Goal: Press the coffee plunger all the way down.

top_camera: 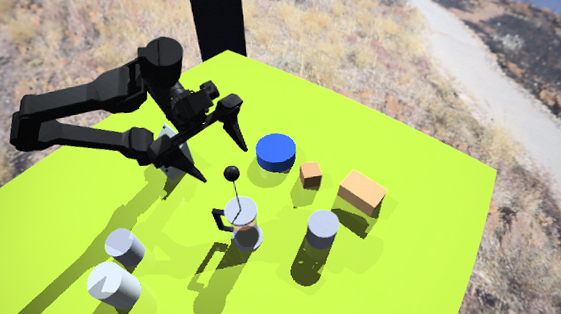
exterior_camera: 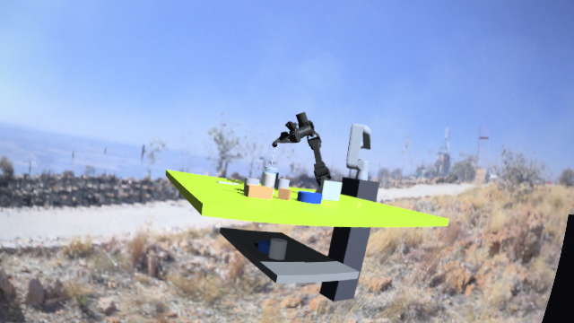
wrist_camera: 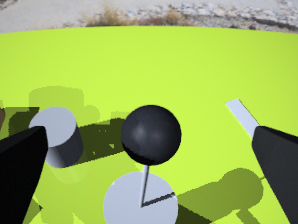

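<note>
The coffee press [top_camera: 241, 223] [exterior_camera: 269, 178] [wrist_camera: 141, 216] is a glass jar with a grey lid and a black handle, standing upright near the middle of the lime-green table [top_camera: 418, 246] [exterior_camera: 395, 218]. Its plunger is raised: a thin rod carries a black ball knob [top_camera: 232, 173] [wrist_camera: 150, 133] well above the lid. My gripper [top_camera: 224, 164] [exterior_camera: 274, 144] [wrist_camera: 154, 137] is open wide and empty. It hangs just above the knob, one finger on each side, apart from it. In the wrist view the knob sits centred between the two black fingers.
A blue disc [top_camera: 276, 151], a small orange cube [top_camera: 310, 174] and an orange box [top_camera: 361, 191] lie to the right of the press. One grey cylinder [top_camera: 322, 229] stands at the front right and two more [top_camera: 124, 247] [top_camera: 113, 284] at the front left. A pale block [top_camera: 167, 134] lies under the arm.
</note>
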Controlling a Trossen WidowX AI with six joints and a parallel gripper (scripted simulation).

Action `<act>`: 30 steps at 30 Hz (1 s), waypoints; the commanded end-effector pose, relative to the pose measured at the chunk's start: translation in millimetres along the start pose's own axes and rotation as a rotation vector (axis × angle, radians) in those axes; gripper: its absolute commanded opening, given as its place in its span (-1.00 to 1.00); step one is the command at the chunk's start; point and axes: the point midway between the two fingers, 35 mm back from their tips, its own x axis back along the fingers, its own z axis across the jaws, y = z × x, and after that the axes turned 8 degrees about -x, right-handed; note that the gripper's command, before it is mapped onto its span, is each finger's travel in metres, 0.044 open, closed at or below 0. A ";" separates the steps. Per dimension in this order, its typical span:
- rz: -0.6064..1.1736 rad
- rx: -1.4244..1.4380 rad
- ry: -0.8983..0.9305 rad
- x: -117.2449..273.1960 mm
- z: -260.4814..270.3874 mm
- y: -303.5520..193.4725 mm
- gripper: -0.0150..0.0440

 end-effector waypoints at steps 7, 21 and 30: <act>-0.001 0.006 0.001 -16.9 -0.3 -1.8 1.00; -0.002 0.006 0.001 -19.3 -0.7 -1.8 0.02; -0.002 0.006 0.001 -19.3 -0.7 -1.8 -0.10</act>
